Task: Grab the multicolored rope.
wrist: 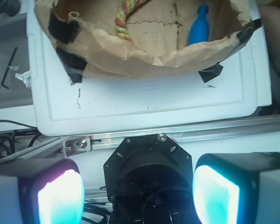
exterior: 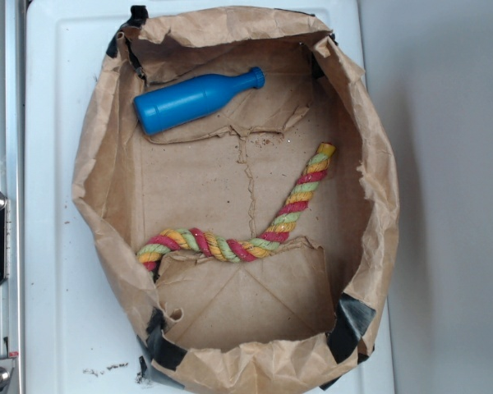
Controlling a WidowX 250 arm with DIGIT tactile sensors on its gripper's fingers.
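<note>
- The multicolored rope (exterior: 245,236) lies on the floor of the brown paper bag (exterior: 99,164), whose walls are rolled down into a shallow basin on the white tray (exterior: 49,271).
- From one end near the bag's left wall the rope runs along a paper flap edge, then bends up toward the right wall. The other end is free and blunt.
- The blue bottle (exterior: 194,100) lies on its side at the far end of the bag, well apart from the rope. It should not get in your way.
- In the wrist view the gripper (wrist: 139,191) sits outside the bag, above the tray's edge and rail. Its two pads (wrist: 60,198) are spread wide with nothing between them.
- Handling, by judgement: thick twisted cotton, soft and light, limp along its length. It will squash under the pads and sag on both sides when lifted. Not slippery, not fragile.
- Where to hold: take the straight diagonal section above the bend, which lies on bare floor.
- Risk: the bag's crumpled rim stands high, so clear it before you descend.
</note>
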